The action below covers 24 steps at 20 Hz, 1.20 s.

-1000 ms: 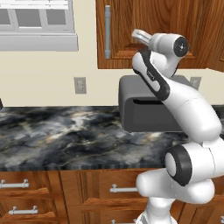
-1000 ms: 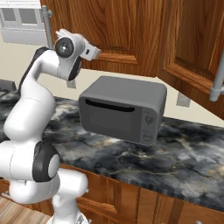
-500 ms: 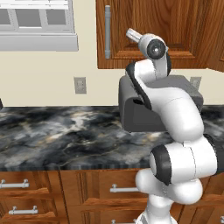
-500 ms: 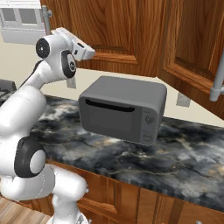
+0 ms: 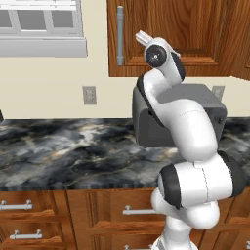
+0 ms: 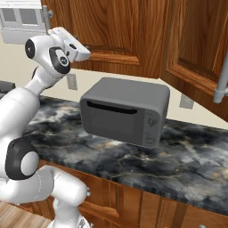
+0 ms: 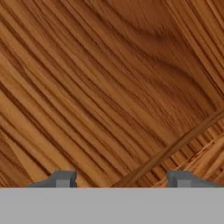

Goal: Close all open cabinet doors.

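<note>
The arm is raised high, and its pincer [image 7: 122, 179] is turned toward the wall cupboards above the table [image 5: 73, 151]. In the hand view the two fingertips [image 7: 63, 178] stand well apart with nothing between them, so the pincer is released. Beyond them lies reddish-brown wood grain very close up, with the edge of a raised panel crossing at the lower right; whether the tips touch the wood cannot be told.

In the left base view the hand sits just in front of a cabinet door [image 5: 161, 29], near its lower edge and a little right of its long upright bar handle [image 5: 120, 35]. This door lies flat with the wall.

In the right base view a second cabinet door [image 6: 196, 49] at the far right stands swung out toward the camera, with its grey bar handle [image 6: 221, 78] at the right edge of the picture.

A grey microwave [image 6: 127, 111] stands on the dark marbled table below the cupboards, behind the arm. A wall socket [image 5: 89, 95] sits on the cream wall to its left. Below the table edge are wooden drawers [image 5: 29, 215] with horizontal handles.
</note>
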Tool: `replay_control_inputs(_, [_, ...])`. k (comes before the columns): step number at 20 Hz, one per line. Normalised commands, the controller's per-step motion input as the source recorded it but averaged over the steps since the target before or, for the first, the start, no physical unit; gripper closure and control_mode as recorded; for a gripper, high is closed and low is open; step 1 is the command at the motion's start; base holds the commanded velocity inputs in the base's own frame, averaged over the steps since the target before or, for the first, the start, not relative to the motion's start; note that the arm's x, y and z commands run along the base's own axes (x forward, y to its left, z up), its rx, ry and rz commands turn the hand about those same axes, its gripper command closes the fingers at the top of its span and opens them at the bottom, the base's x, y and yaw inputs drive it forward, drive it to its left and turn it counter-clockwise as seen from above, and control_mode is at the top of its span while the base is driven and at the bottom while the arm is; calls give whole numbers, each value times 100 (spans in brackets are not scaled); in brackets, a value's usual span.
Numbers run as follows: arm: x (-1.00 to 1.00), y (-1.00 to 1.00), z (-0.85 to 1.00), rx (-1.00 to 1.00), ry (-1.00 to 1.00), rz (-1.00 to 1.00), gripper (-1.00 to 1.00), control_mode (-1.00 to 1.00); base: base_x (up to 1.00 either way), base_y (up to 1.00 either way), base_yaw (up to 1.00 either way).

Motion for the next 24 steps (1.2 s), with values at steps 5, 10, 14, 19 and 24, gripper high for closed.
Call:
replay_control_inputs(5, [-38,17,0,0,5,0,-100,-100,0,0,0])
replay_control_inputs(10, [-62,20,0,0,3,0,-100,-100,0,0,0])
replay_control_inputs(14, [-86,17,0,0,0,0,-100,-100,0,0,0])
replay_control_inputs(19, [-74,13,0,0,5,0,-100,-100,0,0,0])
replay_control_inputs(24, [-60,14,3,0,18,0,-100,-100,0,0,0])
